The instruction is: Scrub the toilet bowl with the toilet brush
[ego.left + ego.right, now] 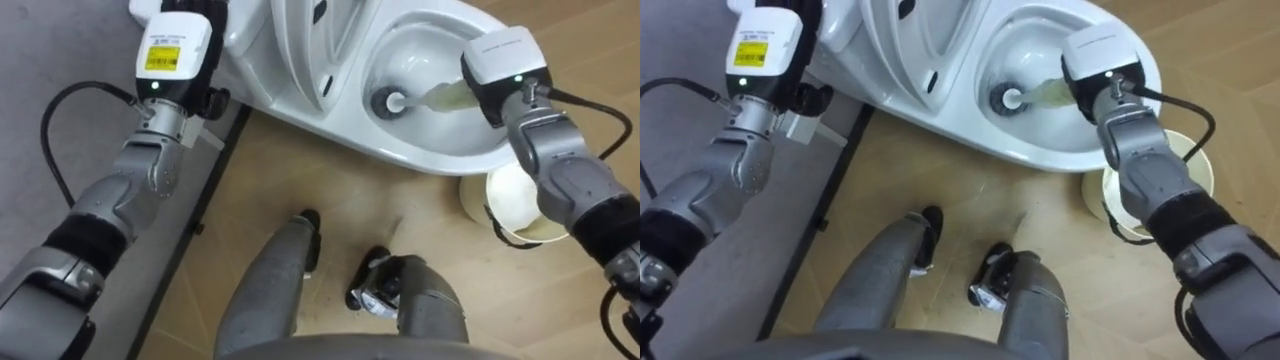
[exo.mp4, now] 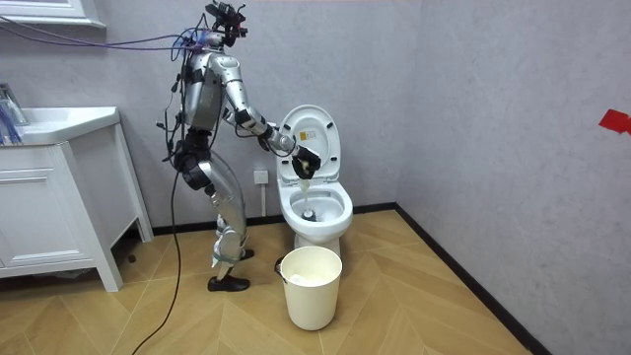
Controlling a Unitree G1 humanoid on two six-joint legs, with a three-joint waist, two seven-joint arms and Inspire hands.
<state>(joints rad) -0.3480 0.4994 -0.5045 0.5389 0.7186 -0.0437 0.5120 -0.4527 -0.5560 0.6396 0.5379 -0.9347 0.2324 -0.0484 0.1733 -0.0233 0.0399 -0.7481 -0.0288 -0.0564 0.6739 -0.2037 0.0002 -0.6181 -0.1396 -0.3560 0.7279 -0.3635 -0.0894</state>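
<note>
Right hand [image 1: 505,65] clasps the toilet brush [image 1: 440,98] | handle slants left and down from that hand, head at the drain of the toilet bowl [image 1: 440,160] | left hand [image 1: 175,55] up beside the raised lid [image 1: 300,50], grip unreadable | right hand's nearer, scrub's its job.

the toilet [image 1: 420,155] is white, lid and seat tipped up, bowl open before me. the toilet brush [image 1: 445,97] has a pale handle gripped in my right hand [image 2: 307,160], its round head low in the bowl at the drain.
</note>
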